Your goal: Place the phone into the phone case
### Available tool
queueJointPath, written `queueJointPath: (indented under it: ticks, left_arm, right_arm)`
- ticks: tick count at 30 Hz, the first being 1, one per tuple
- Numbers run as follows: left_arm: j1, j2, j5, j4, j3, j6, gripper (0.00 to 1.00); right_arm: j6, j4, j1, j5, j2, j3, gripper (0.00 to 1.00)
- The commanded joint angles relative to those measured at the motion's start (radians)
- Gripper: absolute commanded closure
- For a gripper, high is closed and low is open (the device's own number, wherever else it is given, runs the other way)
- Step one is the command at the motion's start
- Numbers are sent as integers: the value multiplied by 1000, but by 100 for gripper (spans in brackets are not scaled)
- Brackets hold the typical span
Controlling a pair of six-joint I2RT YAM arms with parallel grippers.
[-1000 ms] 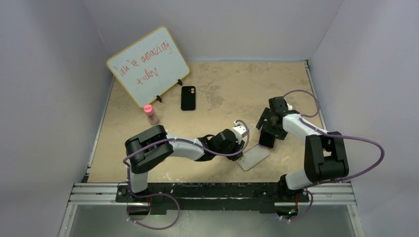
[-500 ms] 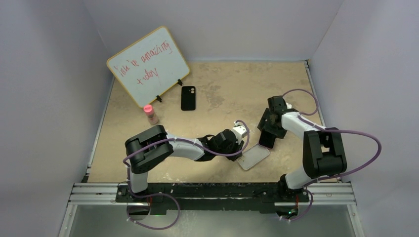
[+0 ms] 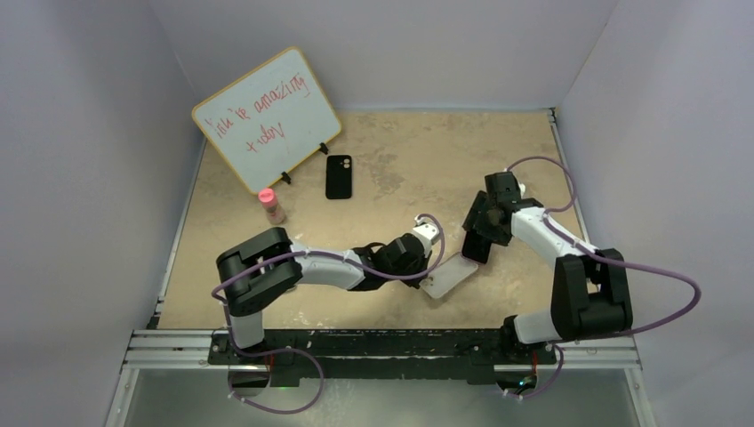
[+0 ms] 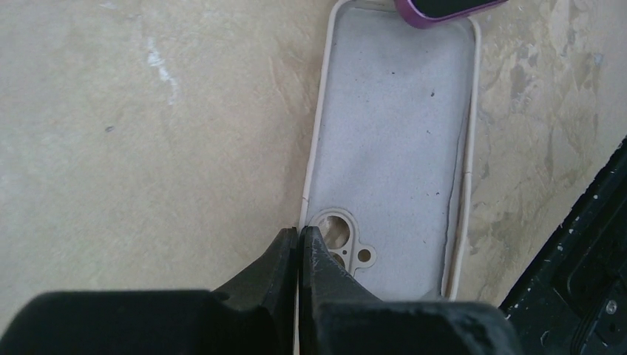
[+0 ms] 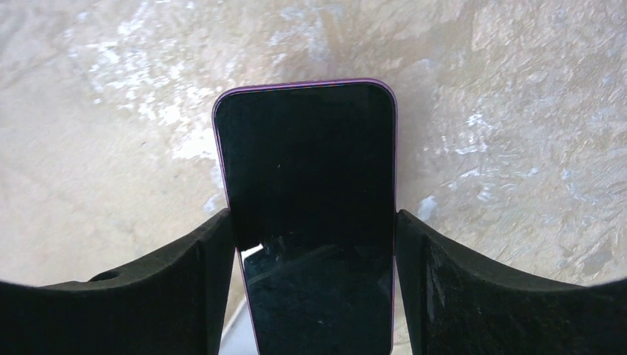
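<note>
The phone (image 5: 307, 170) has a glossy black screen and a thin purple rim. It stands tilted between the fingers of my right gripper (image 5: 314, 222), which is shut on its long sides. Its lower end (image 4: 444, 7) hangs over the far end of the phone case (image 4: 395, 133). That case is a whitish open shell lying inside up, with a camera cutout at the near corner. My left gripper (image 4: 299, 233) is shut on the case's left rim beside the cutout. In the top view the phone (image 3: 477, 246) leans over the case (image 3: 447, 276) at the front centre of the table.
A flat black phone-shaped thing (image 3: 338, 176) with a corner camera cutout lies at the back. Near it are a small pink-capped bottle (image 3: 271, 206) and a propped whiteboard (image 3: 265, 117). The black front rail (image 4: 591, 259) runs close to the case's right side.
My left fingers have closed fully onto the case rim, and the case has shifted slightly left. My right fingers have narrowed onto the phone's sides.
</note>
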Motion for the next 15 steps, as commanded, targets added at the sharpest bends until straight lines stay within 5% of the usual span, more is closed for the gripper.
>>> queueJointPath:
  ticks: [1, 10, 15]
  left_arm:
    - [1, -105, -144, -97, -18, -57, 100]
    - [1, -240, -417, -415, -71, -239, 100]
    - [1, -296, -356, -353, -181, -367, 100]
  right_arm:
    - [36, -30, 41, -34, -65, 45, 61]
    - [142, -16, 160, -104, -101, 87, 62]
    - [189, 24, 205, -126, -127, 69, 64]
